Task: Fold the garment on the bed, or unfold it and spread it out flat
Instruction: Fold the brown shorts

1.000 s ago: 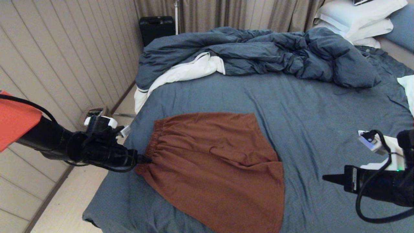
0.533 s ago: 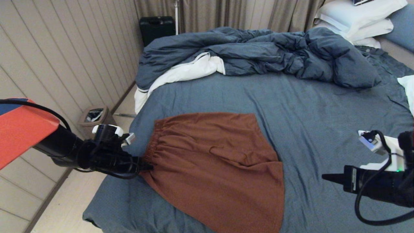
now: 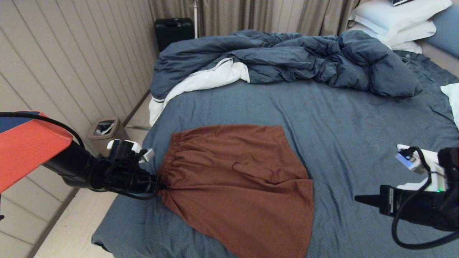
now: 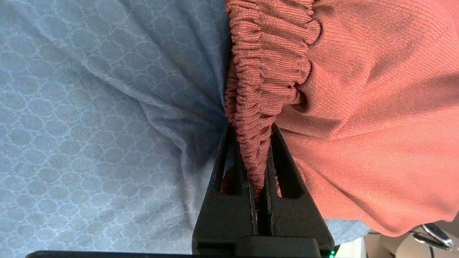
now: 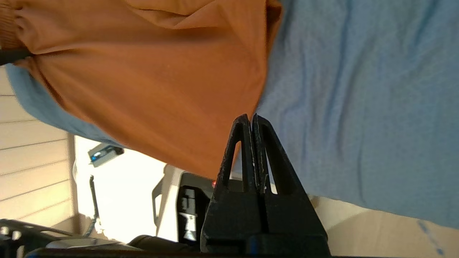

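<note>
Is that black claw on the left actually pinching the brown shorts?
Yes, shut on them: the left gripper has the shorts' gathered waistband squeezed between its fingers.

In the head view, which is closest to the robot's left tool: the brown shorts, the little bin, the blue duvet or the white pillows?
1. Shorts: waistband pinched in the left tool.
2. Bin: on the floor beside the bed.
3. Duvet: heaped across the bed's far part.
4. Pillows: far right corner.

No text, label, brand, number or sign can be read anywhere in these views
</note>
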Available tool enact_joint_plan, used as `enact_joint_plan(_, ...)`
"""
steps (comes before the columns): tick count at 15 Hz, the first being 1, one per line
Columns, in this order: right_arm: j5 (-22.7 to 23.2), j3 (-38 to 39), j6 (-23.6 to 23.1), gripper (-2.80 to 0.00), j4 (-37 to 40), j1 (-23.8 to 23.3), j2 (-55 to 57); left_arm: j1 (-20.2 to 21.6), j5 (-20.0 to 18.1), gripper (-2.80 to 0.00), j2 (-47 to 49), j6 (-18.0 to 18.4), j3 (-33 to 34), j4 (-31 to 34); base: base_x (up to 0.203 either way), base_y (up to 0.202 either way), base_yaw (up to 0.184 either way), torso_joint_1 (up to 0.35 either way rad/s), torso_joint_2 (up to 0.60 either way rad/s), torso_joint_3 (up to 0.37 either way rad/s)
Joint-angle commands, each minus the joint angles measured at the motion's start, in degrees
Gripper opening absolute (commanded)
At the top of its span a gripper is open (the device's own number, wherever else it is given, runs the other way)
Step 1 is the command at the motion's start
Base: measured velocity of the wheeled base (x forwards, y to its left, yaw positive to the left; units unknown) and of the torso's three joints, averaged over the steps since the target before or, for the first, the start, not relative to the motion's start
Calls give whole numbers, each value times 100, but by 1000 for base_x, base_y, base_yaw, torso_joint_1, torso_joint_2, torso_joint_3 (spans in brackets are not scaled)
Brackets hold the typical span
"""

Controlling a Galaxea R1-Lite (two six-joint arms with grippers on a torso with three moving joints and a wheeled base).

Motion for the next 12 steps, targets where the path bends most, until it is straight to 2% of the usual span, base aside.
enact_joint_plan(1, 13, -49, 65, -280, 242, -7, -92, 8, -6, -280, -47, -14, 33, -102, 0, 0, 0, 0, 0, 0)
enact_joint_plan(2, 11, -108, 101, -280, 455, -17, -122, 6, -13, -280, -61, -18, 77, -131, 0, 0, 0, 0, 0, 0)
enact_joint_plan(5, 40, -405, 97, -280, 2170, -2, -157, 6, -7, -280, -89, -58, 304, -507, 0, 0, 0, 0, 0, 0)
enact_joint_plan(6, 77, -392, 53, -280, 2512, 46, -177, 3, -4, -280, -89, -58, 361, -610, 0, 0, 0, 0, 0, 0)
enact_joint_plan(8, 196, -31, -246, -280, 2488, 207, -188, -56, -12, -280, -157, -95, 451, -690, 0, 0, 0, 0, 0, 0)
enact_joint_plan(10, 268, 425, -1058, -280, 2291, 421, -147, -85, -13, -280, -168, -195, 528, -903, 0, 0, 0, 0, 0, 0)
enact_joint_plan(12, 287, 552, -1248, -280, 2177, 610, 85, -85, -30, -280, -177, -251, 613, -956, 0, 0, 0, 0, 0, 0)
